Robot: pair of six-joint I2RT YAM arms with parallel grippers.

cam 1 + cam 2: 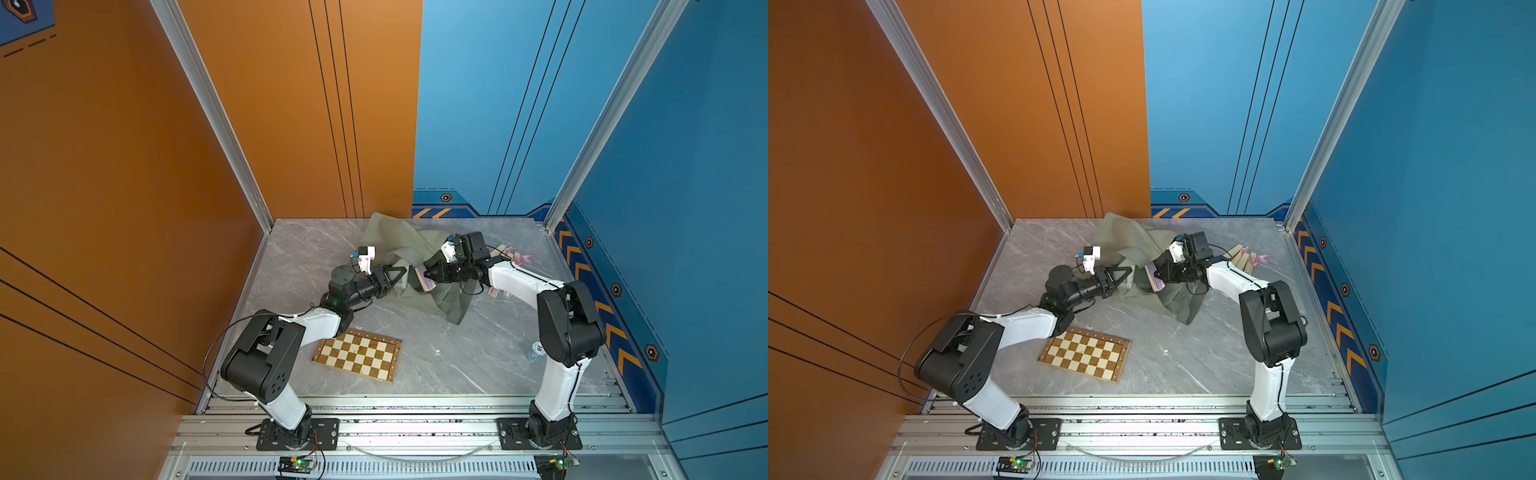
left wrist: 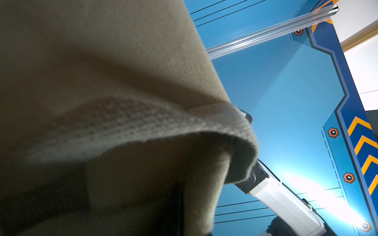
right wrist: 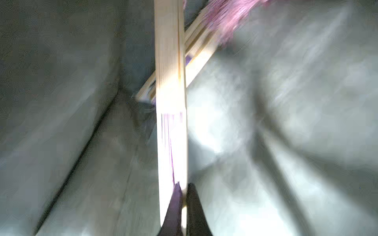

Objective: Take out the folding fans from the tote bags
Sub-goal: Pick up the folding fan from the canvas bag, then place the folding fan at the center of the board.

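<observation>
1. We saw the left hand [image 1: 401, 272] closed on the rim of the tote bag [image 1: 386, 239]. In its wrist view the cloth hid its fingers.
2. The right hand [image 3: 184, 196] pinched one folding fan [image 3: 171, 98] by its end. The fan ran away from the hand into the bag and was fairly sharp.
3. A second fan [image 3: 199, 47] crossed behind it, half hidden.
4. Behind the right hand's wrist, more fans [image 1: 1241, 258] lay on the counter [image 1: 1183, 353], partly covered by the arm [image 1: 1229, 276].

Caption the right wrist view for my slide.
Right gripper shut on a fan inside the tote, a second fan crossed behind it.
</observation>
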